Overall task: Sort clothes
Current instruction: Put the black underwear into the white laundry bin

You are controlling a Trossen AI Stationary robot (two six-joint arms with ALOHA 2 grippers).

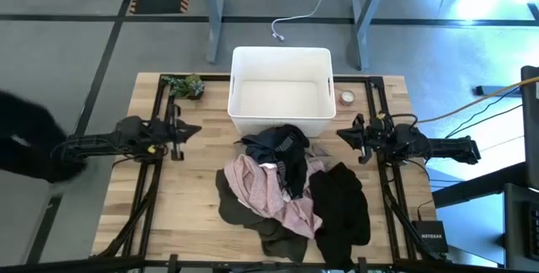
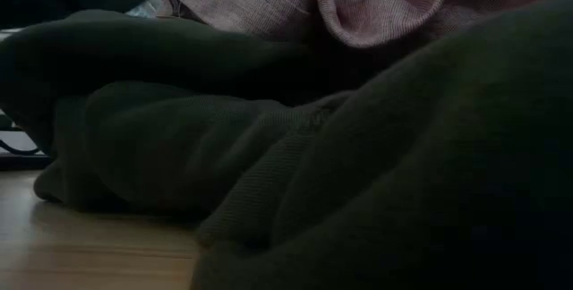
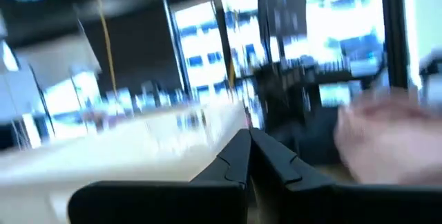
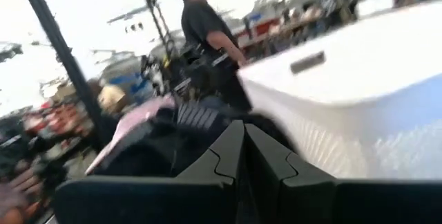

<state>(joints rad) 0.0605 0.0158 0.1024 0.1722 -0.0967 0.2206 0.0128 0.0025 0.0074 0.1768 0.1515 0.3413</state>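
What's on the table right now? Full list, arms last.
bin: 1, white, far middle of the table, nothing visible inside
black top: 1, black, top of the pile, just in front of the bin
pink garment: 1, pale pink, middle of the pile
olive garment: 1, dark olive, under the pink one, near edge
black garment: 1, black, right side of the pile
plant: 1, green, far left corner
candle: 1, pale with a reddish holder, right of the bin
person: 1, dark clothes, off the left side of the table
left tool: shut, left of the pile, holding nothing
right tool: shut, right of the pile, holding nothing
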